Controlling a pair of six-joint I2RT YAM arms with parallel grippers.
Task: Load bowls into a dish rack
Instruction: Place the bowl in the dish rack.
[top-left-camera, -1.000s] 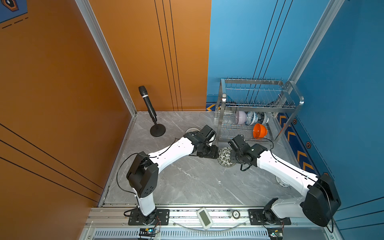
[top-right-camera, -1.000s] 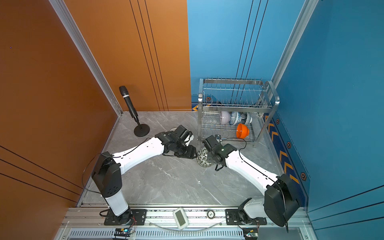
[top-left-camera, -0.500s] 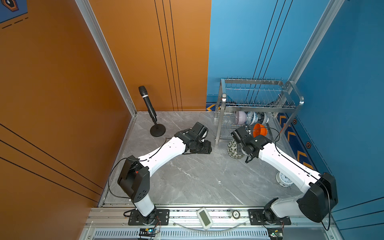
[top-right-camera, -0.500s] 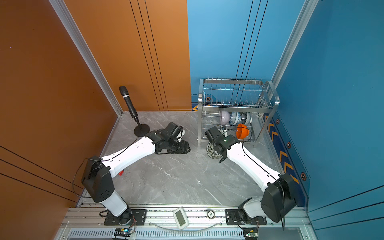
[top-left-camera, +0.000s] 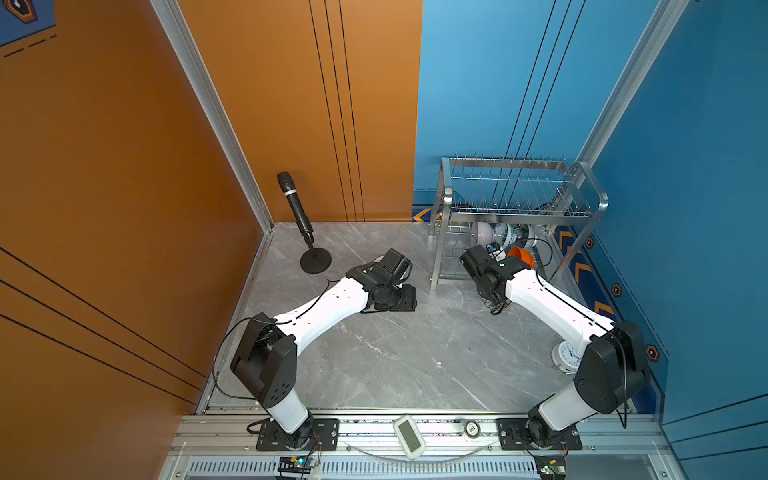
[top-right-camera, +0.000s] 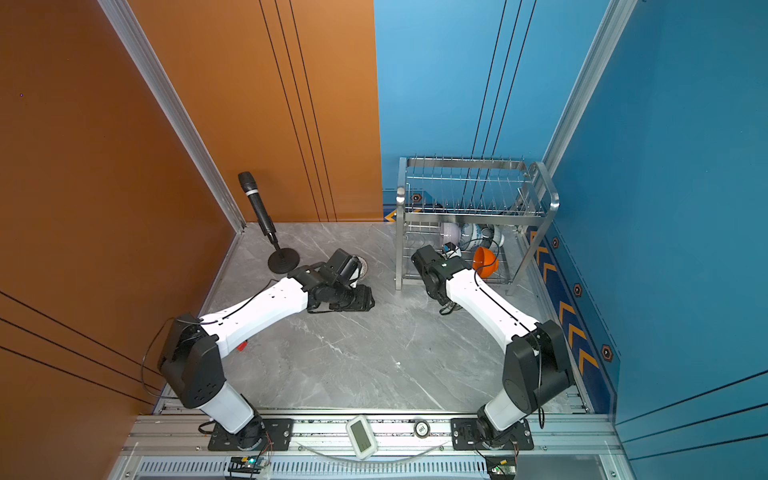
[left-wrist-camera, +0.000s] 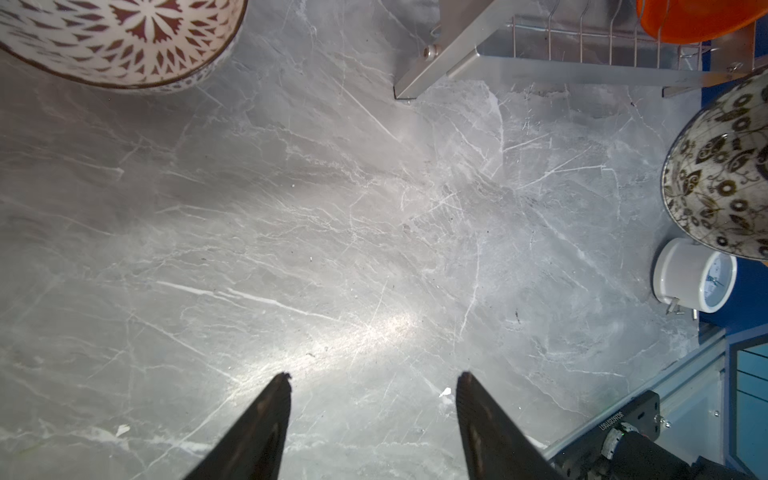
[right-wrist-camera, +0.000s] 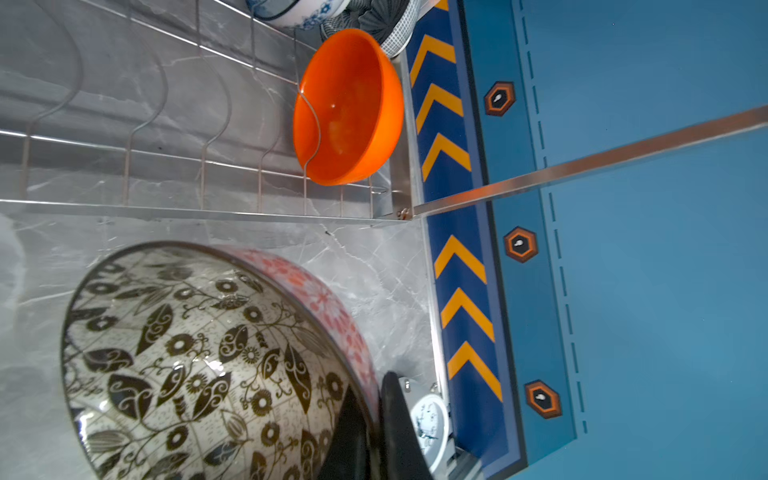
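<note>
My right gripper (right-wrist-camera: 374, 386) is shut on the rim of the black-and-white leaf-patterned bowl (right-wrist-camera: 199, 365), held on edge well above the floor in front of the dish rack (top-left-camera: 519, 212). The left wrist view shows this bowl (left-wrist-camera: 719, 174) too. On the rack's lower tier stand an orange bowl (top-left-camera: 521, 255), a pale lilac bowl (top-left-camera: 481, 233) and a blue-and-white floral bowl (top-left-camera: 505, 237). My left gripper (left-wrist-camera: 373, 376) hangs open over bare floor, nothing between its fingers. A white lattice-patterned bowl (left-wrist-camera: 120, 41) sits on the floor beyond it, partly hidden by the left wrist in a top view (top-right-camera: 362, 266).
A microphone on a round stand (top-left-camera: 301, 224) is at the back left corner. A small white clock (top-left-camera: 567, 355) lies by the right wall, near my right arm. Orange and blue walls close in three sides. A white device (top-left-camera: 409, 436) lies on the front rail.
My right arm has carried the leaf-patterned bowl from the middle of the floor toward the rack's front. My left arm has drawn back to the left, still open.
</note>
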